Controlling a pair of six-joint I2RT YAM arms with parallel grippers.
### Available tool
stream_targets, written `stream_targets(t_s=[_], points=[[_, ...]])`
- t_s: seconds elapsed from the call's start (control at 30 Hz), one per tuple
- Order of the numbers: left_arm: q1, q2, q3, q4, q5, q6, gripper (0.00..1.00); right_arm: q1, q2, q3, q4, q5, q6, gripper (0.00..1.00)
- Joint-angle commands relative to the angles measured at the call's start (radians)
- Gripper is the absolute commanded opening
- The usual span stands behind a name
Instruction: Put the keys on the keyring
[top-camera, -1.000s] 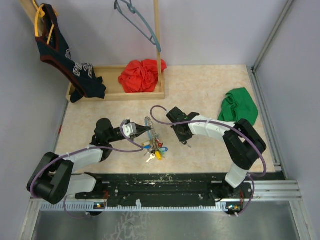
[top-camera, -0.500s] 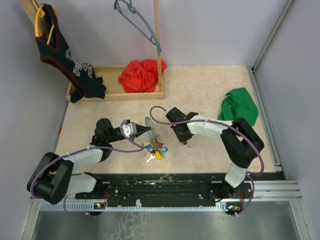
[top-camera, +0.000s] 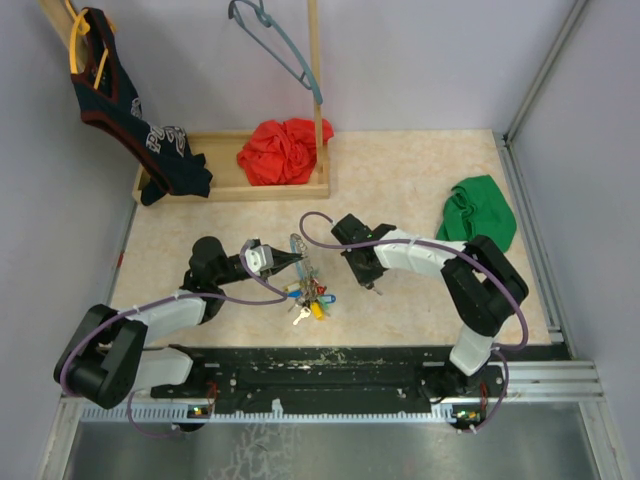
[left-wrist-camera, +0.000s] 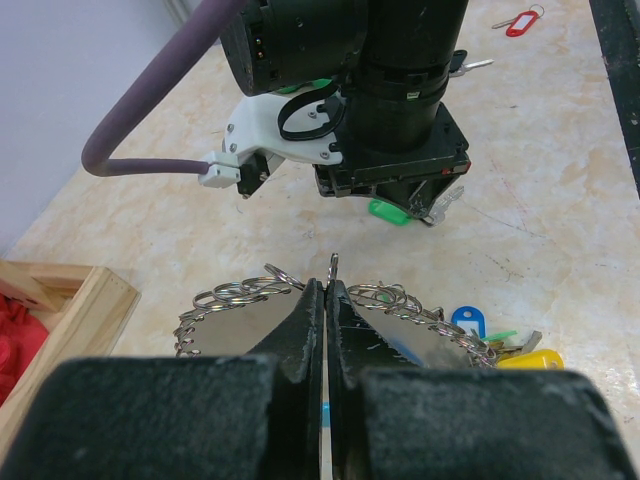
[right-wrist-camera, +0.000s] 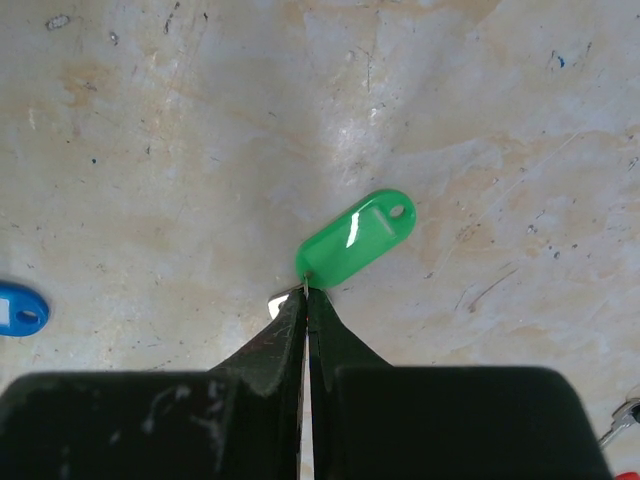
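My left gripper (top-camera: 296, 262) (left-wrist-camera: 327, 285) is shut on the keyring (left-wrist-camera: 333, 265), a thin hoop strung with several small split rings (left-wrist-camera: 240, 293). A bunch of keys (top-camera: 310, 296) with blue (left-wrist-camera: 467, 320) and yellow (left-wrist-camera: 530, 358) tags hangs from it onto the table. My right gripper (top-camera: 374, 284) (right-wrist-camera: 305, 295) points down at the table, shut on the small ring of a green-tagged key (right-wrist-camera: 357, 240). That key lies flat, its silver blade (right-wrist-camera: 278, 303) peeking out beside the left finger. In the left wrist view the green tag (left-wrist-camera: 388, 211) shows under the right wrist.
A wooden tray (top-camera: 225, 187) at the back holds a red cloth (top-camera: 283, 150). A green cloth (top-camera: 477, 212) lies at the right. A dark shirt (top-camera: 130, 110) and a grey-blue hanger (top-camera: 275, 40) hang behind. A red-tagged key (left-wrist-camera: 520, 20) lies farther off.
The right gripper's jaws have closed on the green-tagged key's ring, and that arm shifted slightly. The left gripper and keyring have stayed put.
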Motion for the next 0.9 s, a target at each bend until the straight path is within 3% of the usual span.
stream_targets(t_s=[0.0,0.13,0.5,0.63,0.8,0.87], points=[[0.007,-0.006,-0.004,0.054,0.023,-0.003,0.0,0.007,-0.007,0.047,0.003,0.016,0.009,0.0],[0.007,-0.008,-0.002,0.054,0.026,-0.002,0.0,0.007,-0.05,0.04,0.019,0.013,-0.025,0.0],[0.008,-0.031,0.003,0.04,0.032,-0.013,0.0,-0.015,-0.294,-0.076,0.257,-0.09,-0.25,0.0],[0.008,-0.046,0.011,0.011,0.038,-0.017,0.0,-0.016,-0.393,-0.149,0.412,-0.171,-0.351,0.0],[0.008,-0.054,0.017,0.001,0.049,-0.028,0.0,-0.029,-0.535,-0.354,0.798,-0.33,-0.44,0.0],[0.008,-0.054,0.019,-0.001,0.055,-0.033,0.01,-0.045,-0.552,-0.391,0.87,-0.409,-0.428,0.0]])
